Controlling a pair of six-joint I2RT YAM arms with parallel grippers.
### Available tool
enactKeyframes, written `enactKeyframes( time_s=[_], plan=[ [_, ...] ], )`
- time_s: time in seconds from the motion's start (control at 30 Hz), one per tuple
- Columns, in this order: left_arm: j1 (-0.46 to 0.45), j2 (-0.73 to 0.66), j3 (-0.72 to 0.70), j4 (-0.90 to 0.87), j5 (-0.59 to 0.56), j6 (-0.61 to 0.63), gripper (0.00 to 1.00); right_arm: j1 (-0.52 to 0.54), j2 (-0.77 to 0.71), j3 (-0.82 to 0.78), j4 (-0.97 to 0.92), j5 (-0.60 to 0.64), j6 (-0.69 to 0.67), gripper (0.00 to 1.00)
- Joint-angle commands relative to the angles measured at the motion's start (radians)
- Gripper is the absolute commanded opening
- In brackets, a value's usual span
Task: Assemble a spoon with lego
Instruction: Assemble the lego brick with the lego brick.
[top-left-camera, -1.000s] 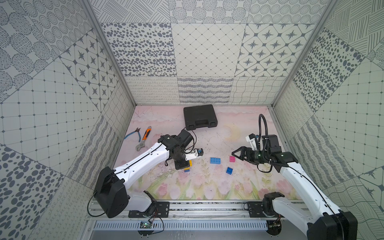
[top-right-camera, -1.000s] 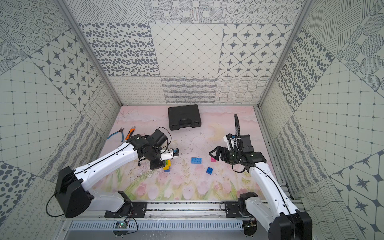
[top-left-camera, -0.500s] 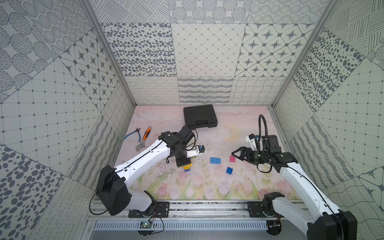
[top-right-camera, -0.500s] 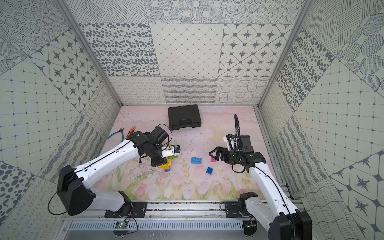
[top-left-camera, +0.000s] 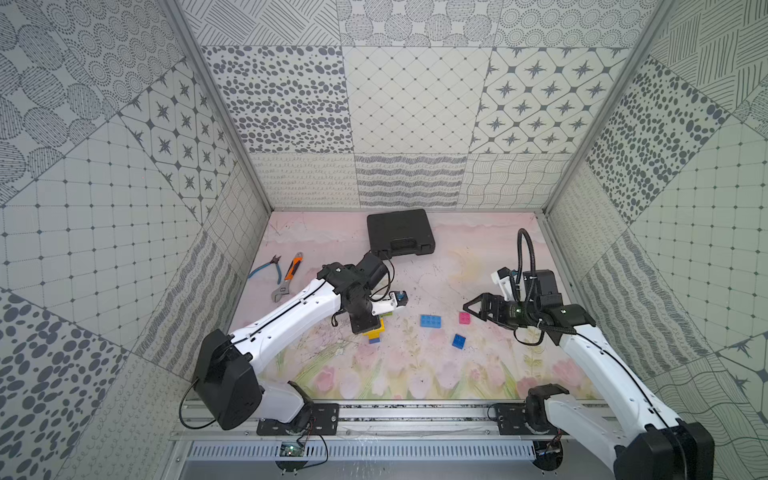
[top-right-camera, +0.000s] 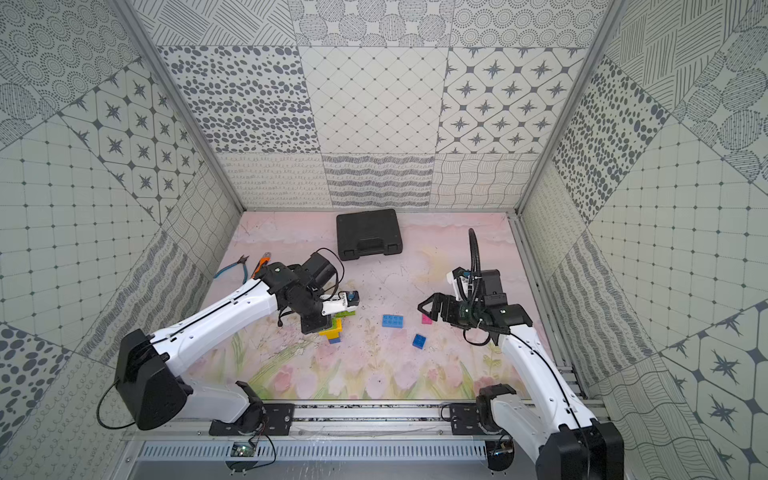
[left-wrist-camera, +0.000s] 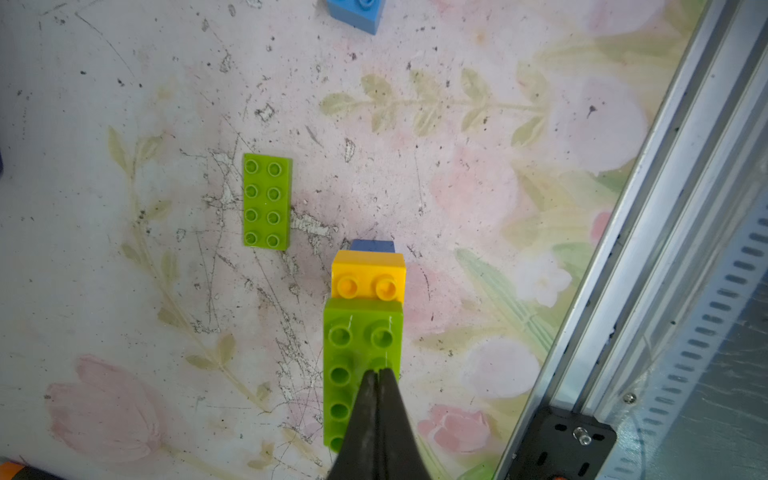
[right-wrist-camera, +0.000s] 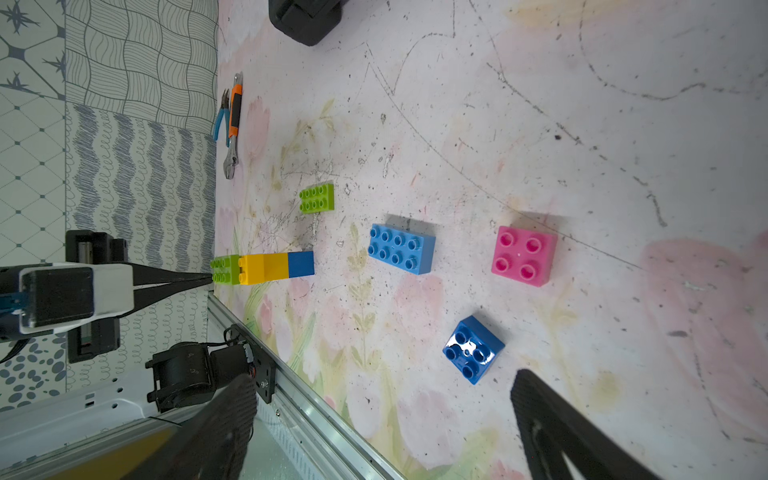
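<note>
Spoon stack (left-wrist-camera: 365, 316) — green, yellow, blue — stands on the desk (left-wrist-camera: 124, 291); left fingers (left-wrist-camera: 368, 407) together atop it, right fingers (right-wrist-camera: 548, 415) apart.

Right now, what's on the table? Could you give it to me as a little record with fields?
Stack: upright, blue base, yellow middle, green oblong on top
Left gripper: shut, tip on the stack's top brick
Right gripper: open, empty
Loose bricks: lime green oblong, light blue oblong, pink square, dark blue square
Other items: black case, wrench, pliers
</note>
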Motion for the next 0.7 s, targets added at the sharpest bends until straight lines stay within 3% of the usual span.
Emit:
enactKeyframes(
  time_s=[0.0,0.67],
  plan=[
    [0.012,0.009,-0.013,-0.004,-0.020,-0.004,0.00,0.003,-0.005,-0.010,0.035,0.002,-0.008,0.98],
    [0.031,0.023,-0.041,-0.001,0.049,-0.014,0.00,0.003,0.003,-0.014,0.051,0.007,-0.016,0.98]
  ],
)
